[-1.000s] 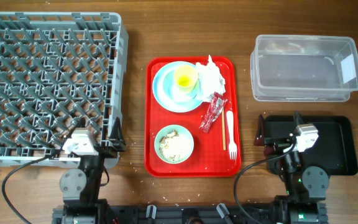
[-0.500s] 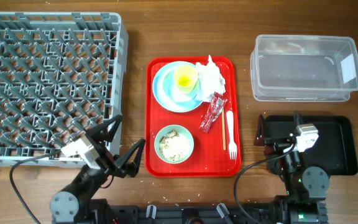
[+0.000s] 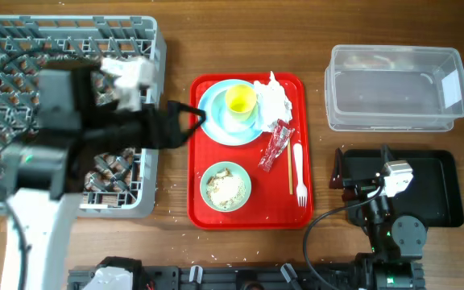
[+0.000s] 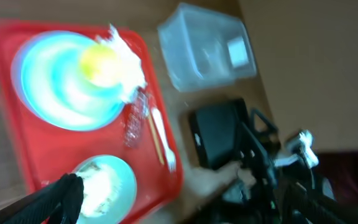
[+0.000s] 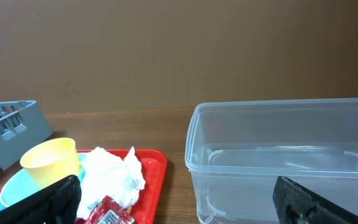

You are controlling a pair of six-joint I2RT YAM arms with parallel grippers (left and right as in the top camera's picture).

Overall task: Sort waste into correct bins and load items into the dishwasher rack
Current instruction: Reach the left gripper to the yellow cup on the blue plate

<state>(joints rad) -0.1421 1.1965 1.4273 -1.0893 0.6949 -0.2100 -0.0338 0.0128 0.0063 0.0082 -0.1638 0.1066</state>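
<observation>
Seeing my left gripper (image 3: 189, 121) blurred, jaws spread, at edge of pale blue plate (image 3: 220, 134); right gripper (image 3: 362, 159) jaws spread too; napkin (image 3: 274, 101) crumpled white, wrapper (image 3: 278, 146) shiny red.

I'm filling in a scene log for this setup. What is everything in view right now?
table: 1, brown wood, under everything
dishwasher rack: 1, grey, left side
red tray: 1, red, centre
plate: 1, pale blue, red tray's upper left
cup: 1, yellow, on the plate
napkin: 1, white, crumpled, right of the cup
wrapper: 1, shiny red, below the napkin
wooden stick: 1, tan, beside the fork
fork: 1, white, red tray's right side
bowl: 1, pale green, red tray's lower left
food scraps: whitish, in the bowl
clear tub: 1, clear, upper right
black tray: 1, black, lower right
left gripper: black, open, at the red tray's left edge
right gripper: black, open, over the black tray's left end
</observation>
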